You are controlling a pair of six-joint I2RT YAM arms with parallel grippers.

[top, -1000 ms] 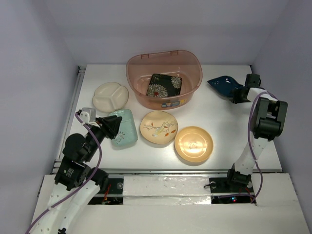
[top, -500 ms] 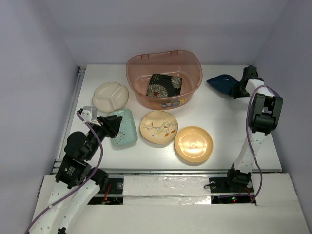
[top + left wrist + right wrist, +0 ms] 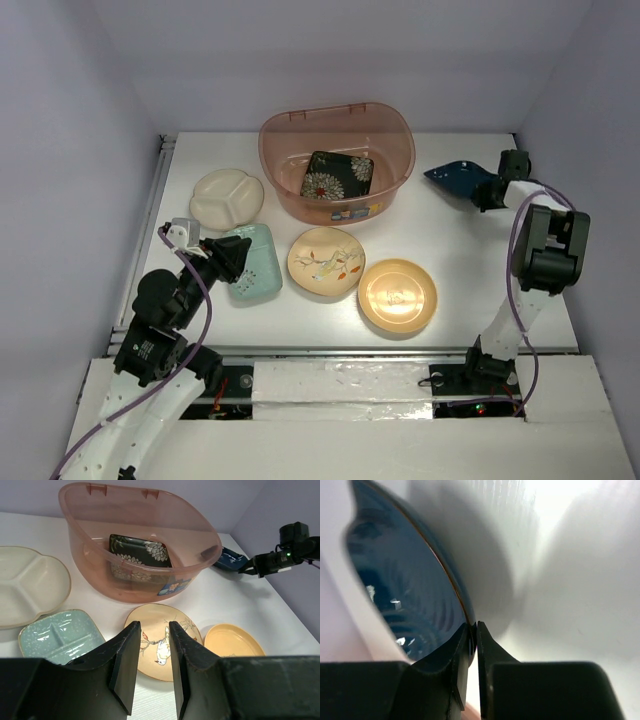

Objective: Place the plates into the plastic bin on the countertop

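At the far right of the countertop (image 3: 450, 240), the dark-blue leaf-shaped plate (image 3: 455, 178) is pinched by its rim between the pressed-together fingers of the right gripper (image 3: 487, 190). It is held tilted, to the right of the plastic bin (image 3: 290, 205) and apart from it. The black square plate (image 3: 337, 175) is seen lying inside the bin. The left gripper (image 3: 228, 258) is poised over the mint-green plate (image 3: 258, 270), jaws slightly parted, nothing between them. The cream divided plate (image 3: 227, 197), the floral plate (image 3: 326, 262) and the orange-tan plate (image 3: 397, 295) are found resting on the countertop.
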